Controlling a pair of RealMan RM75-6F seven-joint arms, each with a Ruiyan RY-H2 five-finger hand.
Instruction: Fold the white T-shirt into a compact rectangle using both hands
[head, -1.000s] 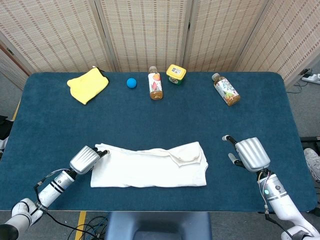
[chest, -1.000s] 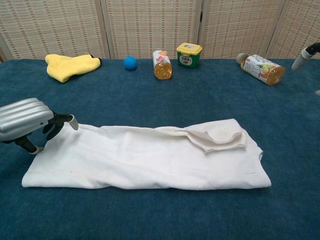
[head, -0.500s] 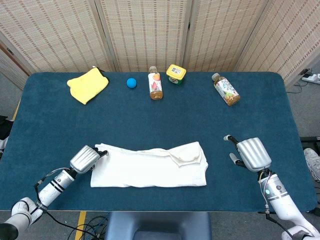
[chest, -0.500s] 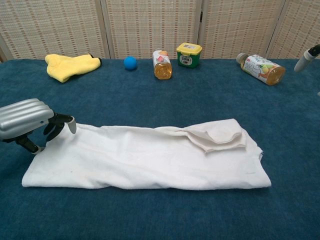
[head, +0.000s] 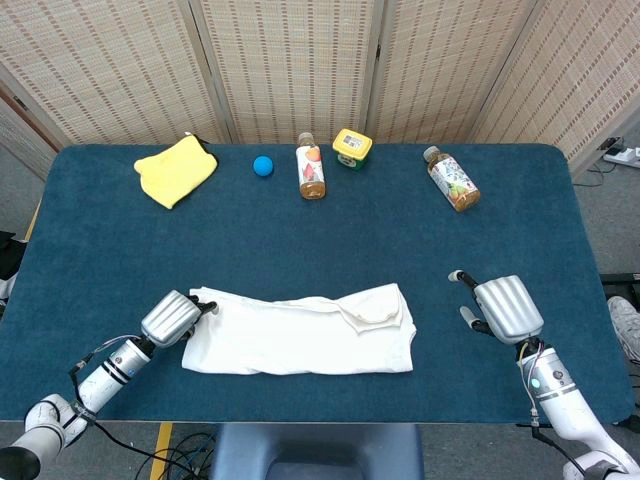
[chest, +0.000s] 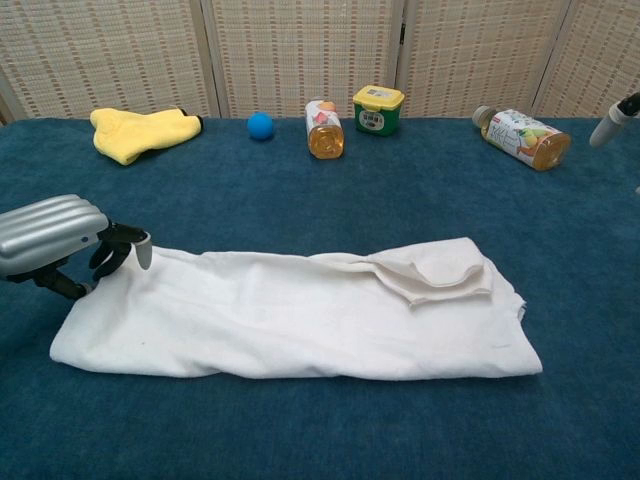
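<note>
The white T-shirt (head: 300, 335) lies folded into a long band across the near middle of the blue table (head: 320, 230); a loose flap sits on its right part (chest: 440, 268). My left hand (head: 172, 318) is at the band's left end, and its fingers (chest: 115, 250) curl around the far-left corner of the cloth and are closing on it. My right hand (head: 505, 308) hovers well to the right of the shirt with its fingers apart, touching nothing. In the chest view only one fingertip (chest: 612, 118) of that hand shows at the right edge.
Along the far edge lie a yellow cloth (head: 175, 170), a blue ball (head: 263, 166), an orange-labelled bottle (head: 312, 172), a yellow-lidded jar (head: 352, 147) and a bottle on its side (head: 452, 180). Woven screens stand behind the table.
The left hand has drawn the shirt's left end slightly inward, and the near-left corner has shifted to the right. The right hand has drifted a little to the right.
</note>
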